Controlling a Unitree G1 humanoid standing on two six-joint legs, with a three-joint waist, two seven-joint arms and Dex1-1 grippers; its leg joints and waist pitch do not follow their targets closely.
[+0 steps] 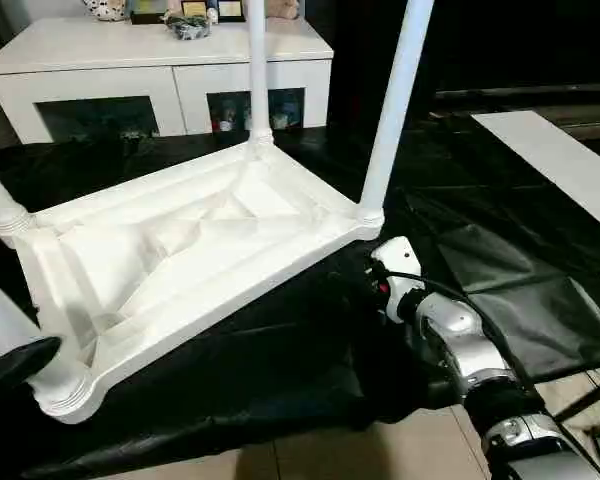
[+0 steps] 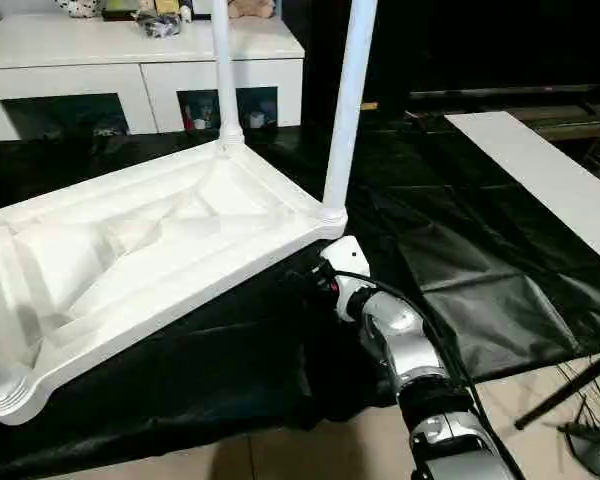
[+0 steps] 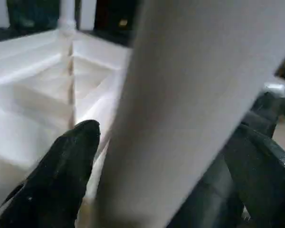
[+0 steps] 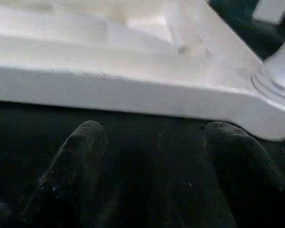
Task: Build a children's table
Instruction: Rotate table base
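Beside right hand [image 4: 152, 137], upturned tabletop [image 1: 180, 250]

This looks like a living room in a home used as a work space. At the far side stands a low white cabinet [image 1: 160, 75] with dark glass doors, small ornaments and framed pictures on top. The near floor [image 1: 400, 445] is beige tile, and a black plastic sheet [image 1: 280, 370] covers the work table.

head pair: high, facing forward and down, shared view of upturned tabletop [image 1: 180, 260] beyond right gripper [image 4: 152, 137] | left wrist: very near a leg [image 3: 190, 109] between its fingers | right wrist: low, close, facing tabletop rim ahead of fingertips
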